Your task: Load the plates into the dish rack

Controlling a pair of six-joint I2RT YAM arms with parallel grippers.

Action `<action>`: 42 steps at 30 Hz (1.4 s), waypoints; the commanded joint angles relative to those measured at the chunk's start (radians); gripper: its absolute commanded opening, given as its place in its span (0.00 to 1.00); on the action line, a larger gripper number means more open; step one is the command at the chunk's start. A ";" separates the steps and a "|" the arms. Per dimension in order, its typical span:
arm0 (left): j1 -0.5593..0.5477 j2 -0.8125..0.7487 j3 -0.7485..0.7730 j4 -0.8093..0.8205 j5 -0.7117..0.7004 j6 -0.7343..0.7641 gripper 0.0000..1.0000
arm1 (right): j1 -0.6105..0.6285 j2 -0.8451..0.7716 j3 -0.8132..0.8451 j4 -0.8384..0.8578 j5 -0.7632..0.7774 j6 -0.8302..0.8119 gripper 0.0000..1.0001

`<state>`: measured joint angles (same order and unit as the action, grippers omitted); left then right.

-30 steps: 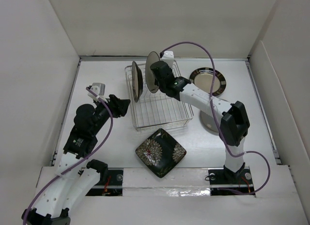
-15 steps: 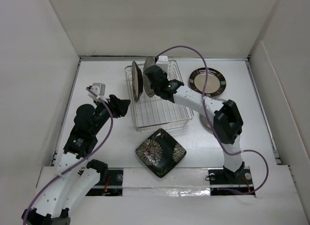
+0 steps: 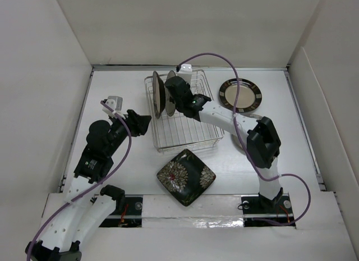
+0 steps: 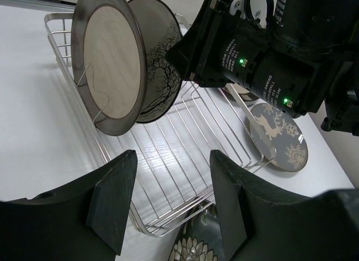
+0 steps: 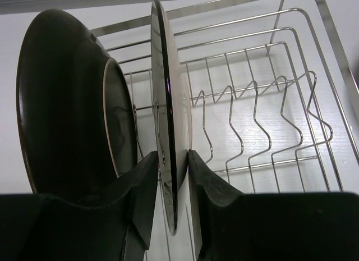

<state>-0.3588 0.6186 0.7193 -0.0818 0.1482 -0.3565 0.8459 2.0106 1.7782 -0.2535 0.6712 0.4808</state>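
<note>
The silver wire dish rack (image 3: 188,129) stands mid-table. A dark-rimmed plate with a pale centre (image 3: 158,95) stands upright in its left end. My right gripper (image 3: 175,97) is opening around the rim of the cream plate with a dark branch pattern (image 3: 170,88), upright just right of that plate, among the tines (image 5: 168,104). My left gripper (image 3: 141,122) is open and empty, left of the rack. The black square flower plate (image 3: 185,177) lies in front of the rack. The black-rimmed round plate (image 3: 240,94) lies at the right. The grey deer plate (image 4: 275,143) lies right of the rack.
White walls close in the table on the left, back and right. The right arm reaches over the rack's right half and over the deer plate. Free upright tines (image 5: 269,120) stand to the right of the branch-pattern plate.
My right gripper has carried the branch-pattern plate left and down into the rack, close beside the standing plate. The left arm has not moved.
</note>
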 commanded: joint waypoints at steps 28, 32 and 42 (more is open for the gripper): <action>-0.005 0.053 0.020 0.016 -0.022 0.019 0.47 | 0.061 -1.331 -1.233 -0.127 -0.659 0.393 0.26; -0.005 0.052 0.022 0.013 -0.042 0.021 0.47 | 0.061 -1.389 -1.327 -0.239 -0.751 0.534 0.73; -0.005 0.050 0.014 0.014 -0.033 0.021 0.47 | 0.131 -1.235 -1.591 0.187 -0.843 0.797 0.79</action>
<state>-0.3588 0.6769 0.7189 -0.1020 0.1177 -0.3489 0.9543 0.7216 0.2165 -0.2764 -0.1429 1.1748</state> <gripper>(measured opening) 0.468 0.790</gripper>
